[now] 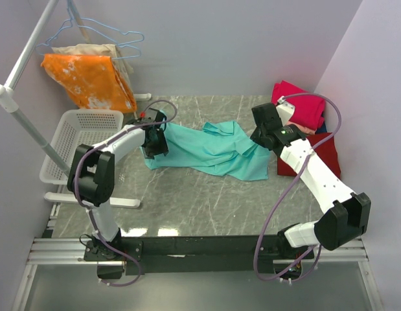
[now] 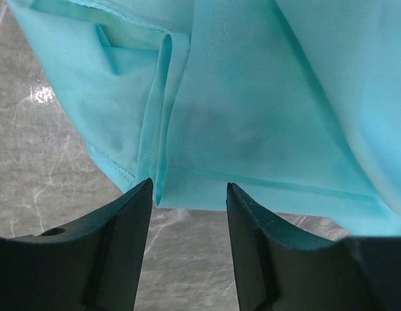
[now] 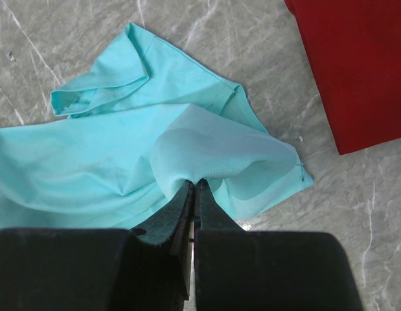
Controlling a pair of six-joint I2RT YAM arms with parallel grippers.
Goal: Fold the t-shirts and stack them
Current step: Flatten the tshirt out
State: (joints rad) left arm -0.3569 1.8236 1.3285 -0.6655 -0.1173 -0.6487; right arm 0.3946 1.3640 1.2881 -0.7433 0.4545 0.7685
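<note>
Two neighbours flank the teal shirt: white basket, dark red shirt.

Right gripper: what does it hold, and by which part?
The right gripper pinches the teal t-shirt by a bunched fold of cloth near one of its corners.

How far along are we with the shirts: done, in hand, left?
Done, it seems: the dark red shirt lies flat at the right edge, with the magenta-pink shirt beyond it. In hand: the teal shirt lies crumpled mid-table; the right gripper is shut on a fold of it, the left gripper open at its hem. Left: folding the teal shirt and stacking it.
</note>
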